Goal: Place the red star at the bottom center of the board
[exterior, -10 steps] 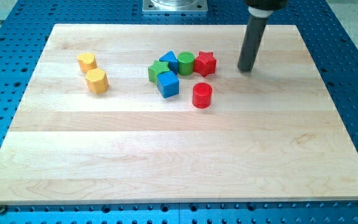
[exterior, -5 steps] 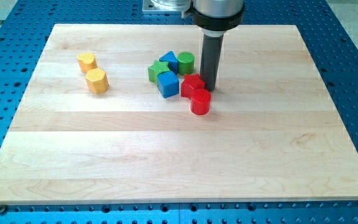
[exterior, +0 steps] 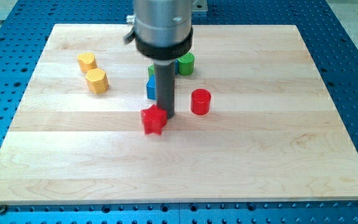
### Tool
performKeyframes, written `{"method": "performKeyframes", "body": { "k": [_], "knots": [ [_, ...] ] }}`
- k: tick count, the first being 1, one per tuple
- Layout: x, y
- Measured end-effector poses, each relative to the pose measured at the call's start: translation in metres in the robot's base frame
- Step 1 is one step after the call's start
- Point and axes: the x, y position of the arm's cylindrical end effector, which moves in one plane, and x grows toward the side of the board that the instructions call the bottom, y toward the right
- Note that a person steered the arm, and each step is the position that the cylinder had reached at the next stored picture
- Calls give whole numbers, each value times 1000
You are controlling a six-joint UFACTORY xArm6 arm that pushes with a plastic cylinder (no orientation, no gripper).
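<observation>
**Rod tip in contact with the red star near mid-board**

My tip (exterior: 165,116) stands against the upper right edge of the red star (exterior: 155,120), which lies just below and to the view's left of it, near the middle of the wooden board (exterior: 278,162) and well above the bottom edge. There is no pincer on this arm, only the straight rod, so no jaw state can be told. Right of the tip, apart from it, stands a red cylinder (exterior: 200,101). Above the tip, partly hidden by the rod, sit a blue block (exterior: 150,88) and a green block (exterior: 150,71); a green cylinder (exterior: 186,63) lies above right. Two yellow blocks (exterior: 87,61) (exterior: 96,81) lie far up-left.
</observation>
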Motion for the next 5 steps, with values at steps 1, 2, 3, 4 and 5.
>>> {"method": "performKeyframes", "body": {
  "k": [1, 2, 3, 4, 5],
  "knots": [
    [-2, -1],
    [-15, -27],
    [4, -39],
    [57, -16],
    [67, -4]
  ]
}}
